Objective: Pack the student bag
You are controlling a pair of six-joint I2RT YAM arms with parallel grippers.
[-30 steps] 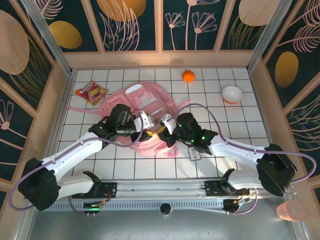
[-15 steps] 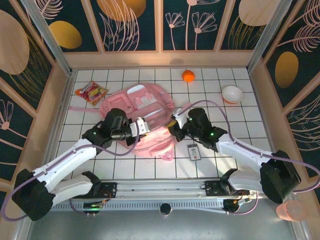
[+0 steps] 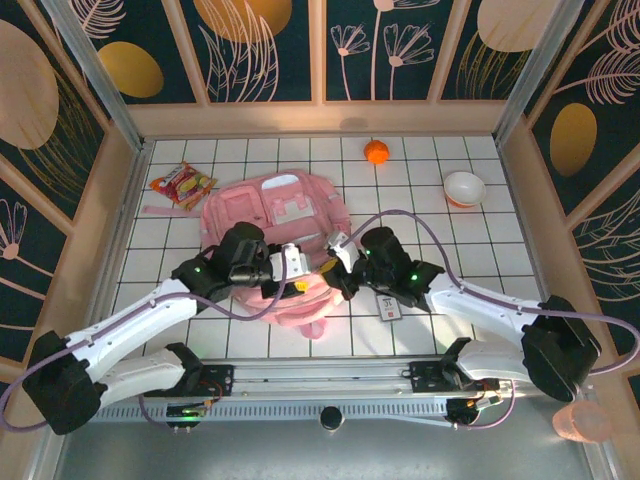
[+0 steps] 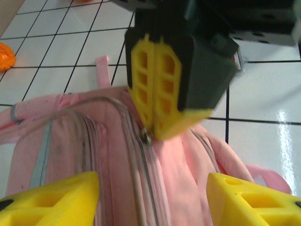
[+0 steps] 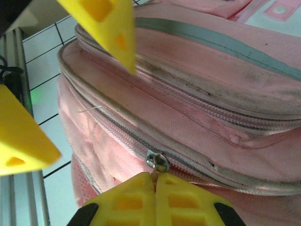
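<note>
— Where does the student bag (image 3: 275,205) lie?

— Flat on the white tiled table (image 3: 480,250), left of the middle, its front pockets facing up. Both arms reach in over its near end.

— What is the right gripper (image 5: 155,186) doing?

— Its yellow fingers (image 5: 127,202) are pressed tight together on the metal zip pull (image 5: 157,162) of the bag's long outer zip. The pull stands up out of the seam, straight into the fingertips. The left wrist view shows the same pinch from the other side, the tips meeting just at the zip.

— And the left gripper (image 4: 151,200)?

— It is spread wide and holds nothing. It faces the right gripper across the bag, with pink fabric and the zip lines running between its two yellow fingers (image 4: 51,197). Whether those tips touch the cloth or hang just above it cannot be told from these angles.

— Is the zip open?

— Around the pull the teeth look closed. Farther along, the folds of fabric hide it.

— What else is on the table?

— A red and yellow snack packet (image 3: 182,184) just beside the bag's far left corner, an orange (image 3: 376,151) near the back wall, and a white bowl (image 3: 464,187) well to the right. A small card (image 3: 388,306) lies by the right arm, its print too small to read.
</note>
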